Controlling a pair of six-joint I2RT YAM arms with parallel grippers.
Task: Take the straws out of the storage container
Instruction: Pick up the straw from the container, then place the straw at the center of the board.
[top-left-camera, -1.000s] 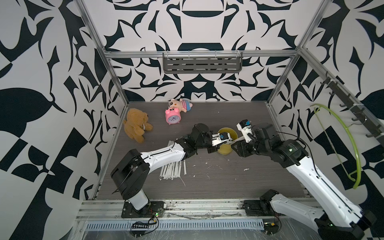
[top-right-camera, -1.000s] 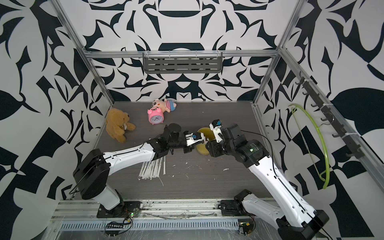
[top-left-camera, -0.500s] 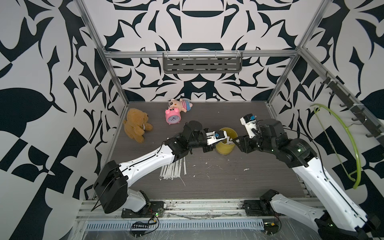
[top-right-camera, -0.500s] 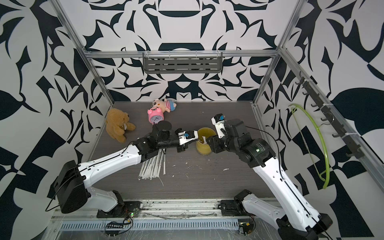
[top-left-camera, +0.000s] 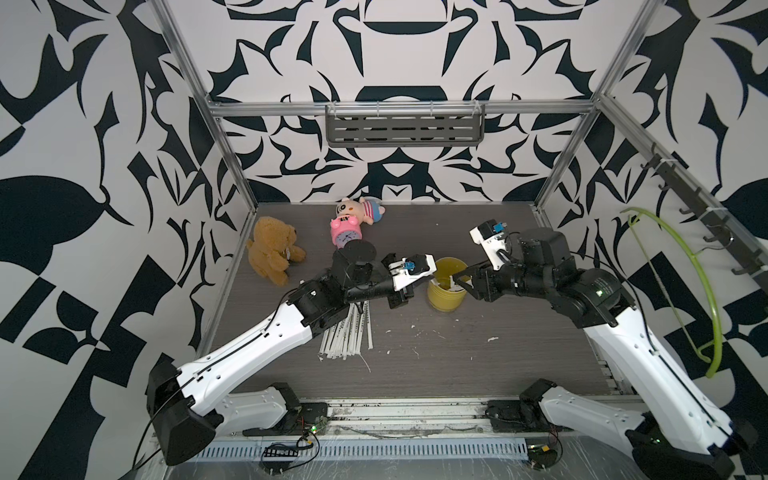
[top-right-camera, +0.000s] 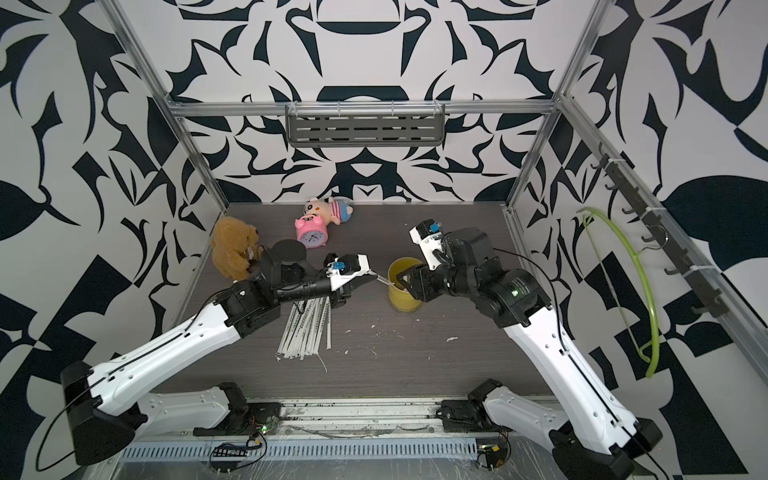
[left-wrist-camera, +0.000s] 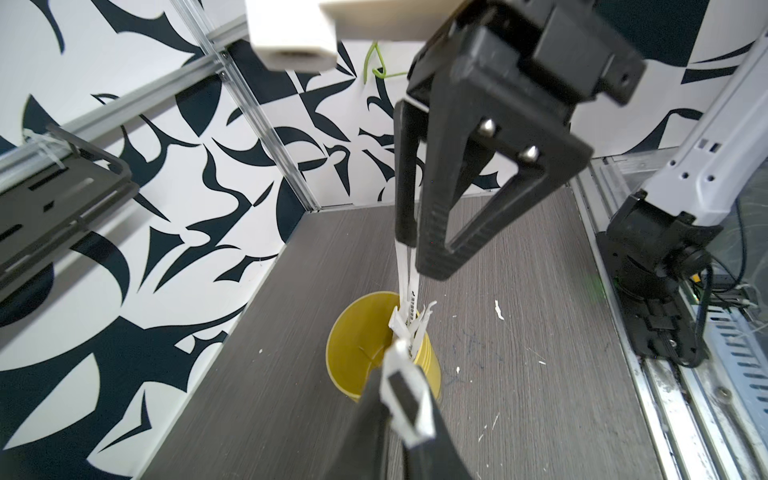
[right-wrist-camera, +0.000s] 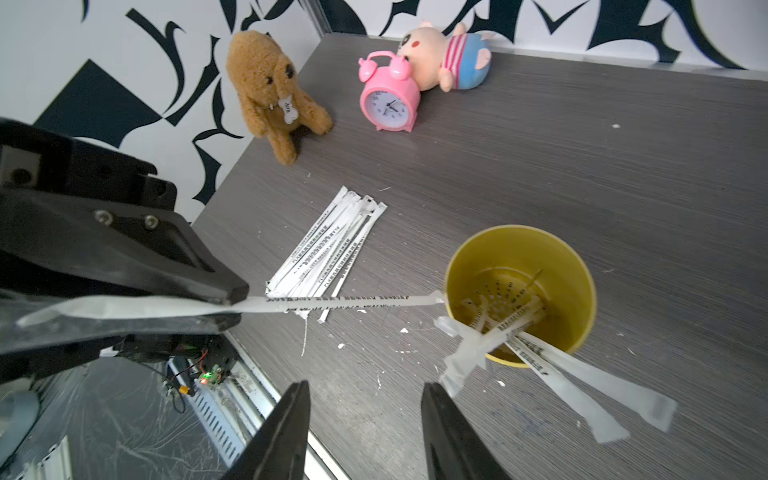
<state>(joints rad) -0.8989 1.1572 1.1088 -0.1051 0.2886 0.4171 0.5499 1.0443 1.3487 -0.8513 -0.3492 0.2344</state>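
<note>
Pinching one paper-wrapped straw (right-wrist-camera: 353, 301) tightly between its black fingers, the left gripper (right-wrist-camera: 239, 305) comes in from the left of both top views. The straw runs straight from those fingers to the rim of the storage container (top-left-camera: 444, 300). This yellow cup stands upright on the grey table (top-left-camera: 478, 357), just right of centre in both top views. A few leaning straws (right-wrist-camera: 552, 370) poke out of its mouth toward the right gripper (right-wrist-camera: 365, 386). That gripper's jaws stand apart at the cup's right side, and whether they touch any straw cannot be told. A flat pile of loose straws (top-left-camera: 351, 332) lies to the cup's lower left, partly under the left arm. Small white scraps (top-left-camera: 492, 338) dot the table nearby.
</note>
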